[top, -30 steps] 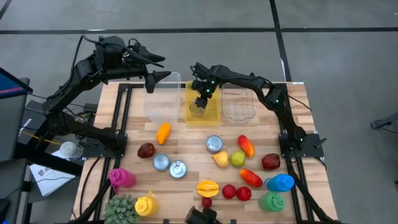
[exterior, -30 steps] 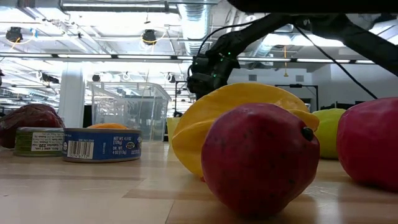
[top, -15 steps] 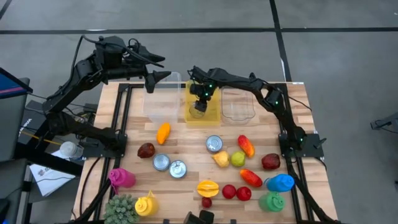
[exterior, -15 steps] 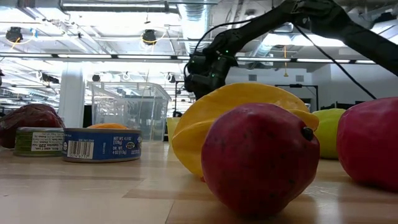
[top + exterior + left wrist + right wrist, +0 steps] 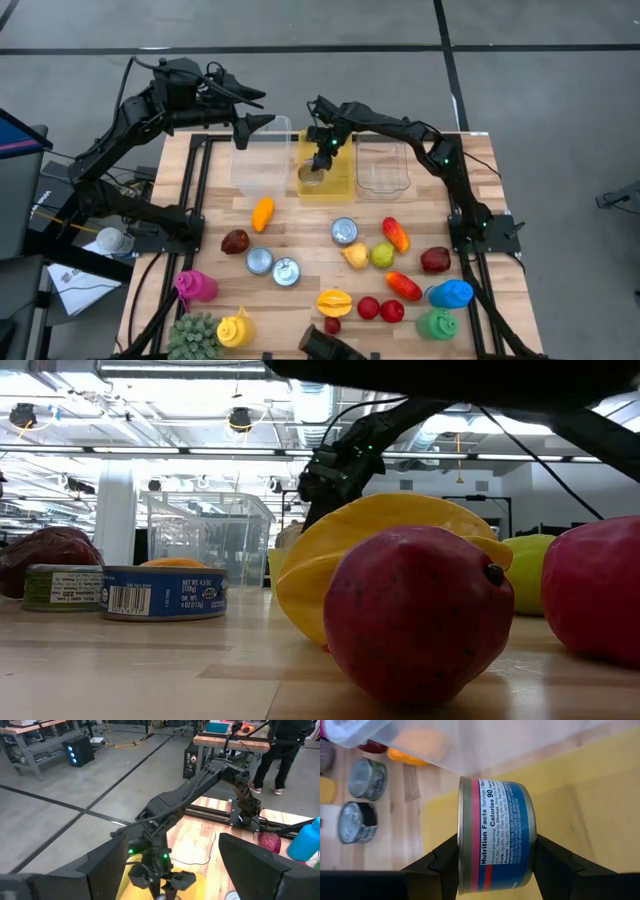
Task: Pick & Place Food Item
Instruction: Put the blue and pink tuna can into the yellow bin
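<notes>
Now that the right gripper, clamped on a blue-labelled tin can, is over the yellow plastic bin, release looks near; the left gripper waits released.

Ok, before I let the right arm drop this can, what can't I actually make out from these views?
- Low view: the yellow bin is hidden behind the yellow fruit; only its edge shows.
- High view: the can in the right gripper is too small to tell whether it rests on the yellow bin.
- Right wrist view: the can covers the bin floor beneath.
- Left gripper waits by the clear bin.
</notes>
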You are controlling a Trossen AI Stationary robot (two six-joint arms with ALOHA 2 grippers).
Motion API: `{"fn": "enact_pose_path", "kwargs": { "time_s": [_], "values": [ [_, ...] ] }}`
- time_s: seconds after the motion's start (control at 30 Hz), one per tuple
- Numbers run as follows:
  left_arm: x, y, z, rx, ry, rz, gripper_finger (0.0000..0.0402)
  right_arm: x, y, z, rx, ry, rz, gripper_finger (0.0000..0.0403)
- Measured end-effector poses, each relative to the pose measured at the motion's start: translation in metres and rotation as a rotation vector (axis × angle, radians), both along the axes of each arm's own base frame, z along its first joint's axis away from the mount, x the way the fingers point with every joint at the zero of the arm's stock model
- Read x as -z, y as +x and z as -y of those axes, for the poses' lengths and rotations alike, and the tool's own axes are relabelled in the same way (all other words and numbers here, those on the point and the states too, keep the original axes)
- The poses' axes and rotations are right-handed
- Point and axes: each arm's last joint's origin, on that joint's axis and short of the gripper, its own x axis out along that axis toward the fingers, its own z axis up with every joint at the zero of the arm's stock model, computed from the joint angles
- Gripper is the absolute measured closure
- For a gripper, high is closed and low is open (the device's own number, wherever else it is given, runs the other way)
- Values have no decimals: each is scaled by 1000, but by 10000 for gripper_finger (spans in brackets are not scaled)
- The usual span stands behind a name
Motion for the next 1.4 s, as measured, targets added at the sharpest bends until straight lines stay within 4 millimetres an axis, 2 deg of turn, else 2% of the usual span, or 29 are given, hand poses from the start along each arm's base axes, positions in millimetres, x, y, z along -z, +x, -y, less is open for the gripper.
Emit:
{"fn": "enact_pose_path", "kwargs": {
  "time_s": [0.27, 0.57, 0.83, 1.2, 1.4],
  "values": [
    [0, 0, 0, 0, 0, 0, 103, -1, -8, 11, -3, 59, 34, 212],
    [0, 0, 0, 0, 0, 0, 103, 18, -11, 7, -7, 26, -21, 212],
    [0, 0, 0, 0, 0, 1, 103, 18, -18, 15, 41, 16, -61, 212],
    [-1, 0, 0, 0, 3, 6, 103, 19, -14, 10, 62, -60, -111, 212],
    [-1, 0, 0, 0, 2, 5, 103, 20, -13, 8, 86, -68, -136, 127]
  ]
}}
